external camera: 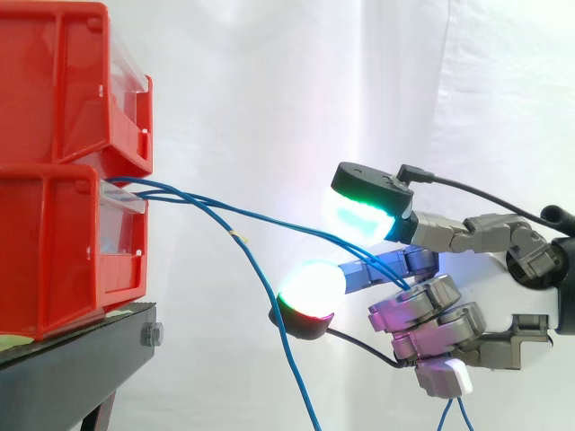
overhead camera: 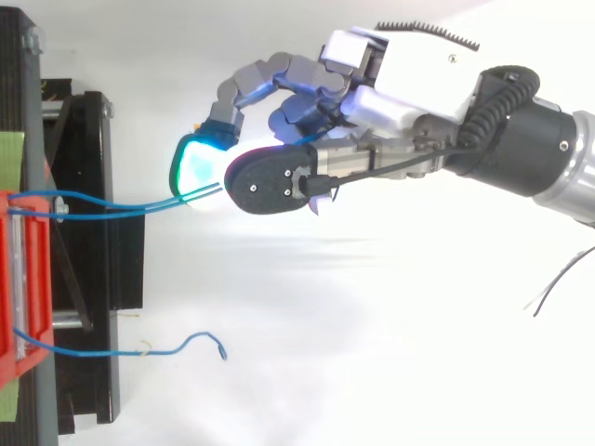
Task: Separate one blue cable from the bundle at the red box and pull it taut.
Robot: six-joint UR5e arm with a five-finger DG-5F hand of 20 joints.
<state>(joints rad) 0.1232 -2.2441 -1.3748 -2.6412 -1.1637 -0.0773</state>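
Several blue cables come out between the two stacked red bins (external camera: 63, 242) at the left. Two of them (external camera: 269, 220) run side by side, nearly straight, down and right into my hand (external camera: 449, 323). From above, these two strands (overhead camera: 112, 203) reach from the red bin (overhead camera: 23, 279) over the green-glowing fingertip (overhead camera: 195, 167) to under the black one. My hand (overhead camera: 400, 102) has its fingers curled over them, and the strand ends (external camera: 449, 415) hang below it. A third blue cable (external camera: 278, 314) droops loose toward the floor; from above its free end (overhead camera: 209, 342) lies apart from the hand.
The bins sit on a black stand (external camera: 81, 359) whose frame (overhead camera: 93, 232) shows at the left from above. A white curtain is behind. Open space lies between the stand and the hand.
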